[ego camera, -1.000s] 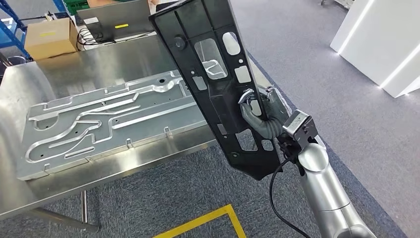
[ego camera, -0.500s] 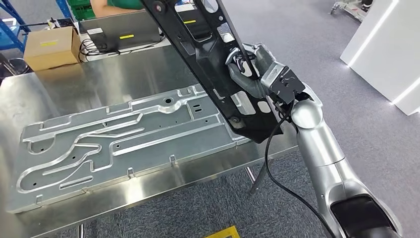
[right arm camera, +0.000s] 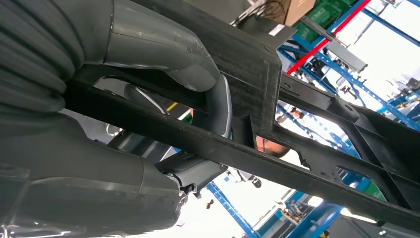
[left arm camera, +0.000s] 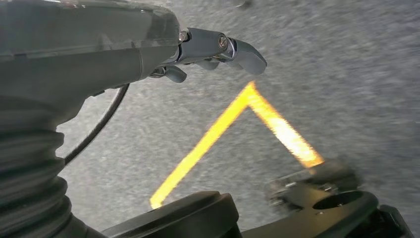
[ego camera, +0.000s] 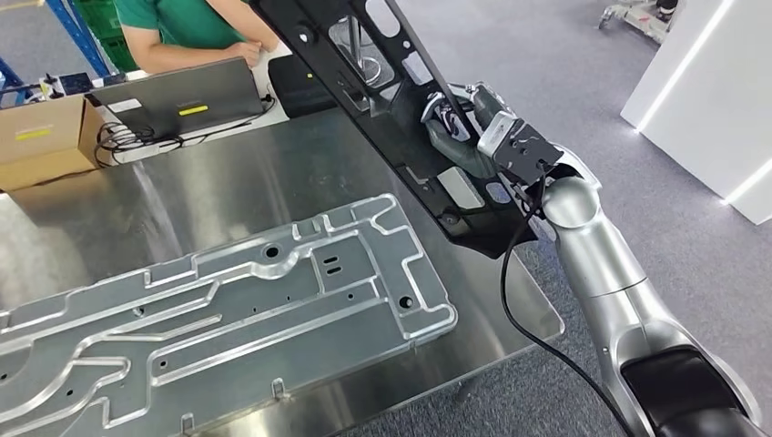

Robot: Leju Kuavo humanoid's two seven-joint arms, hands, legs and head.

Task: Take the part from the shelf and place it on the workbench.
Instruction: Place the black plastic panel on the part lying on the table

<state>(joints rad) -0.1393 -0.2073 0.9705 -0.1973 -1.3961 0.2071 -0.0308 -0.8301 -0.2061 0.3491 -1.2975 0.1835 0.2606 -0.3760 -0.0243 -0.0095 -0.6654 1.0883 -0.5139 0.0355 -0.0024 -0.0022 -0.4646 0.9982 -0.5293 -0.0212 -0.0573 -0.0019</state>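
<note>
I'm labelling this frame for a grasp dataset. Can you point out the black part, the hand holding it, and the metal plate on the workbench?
black part (ego camera: pixel 364 82), head view, on its upper panel.
right hand (ego camera: pixel 455 137), head view, on its grey palm.
metal plate (ego camera: pixel 273 309), head view, on its grooved middle.

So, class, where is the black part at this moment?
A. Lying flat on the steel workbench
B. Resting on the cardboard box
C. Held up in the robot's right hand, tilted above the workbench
C: the right hand grips the black part, tilted, off the workbench.
</note>
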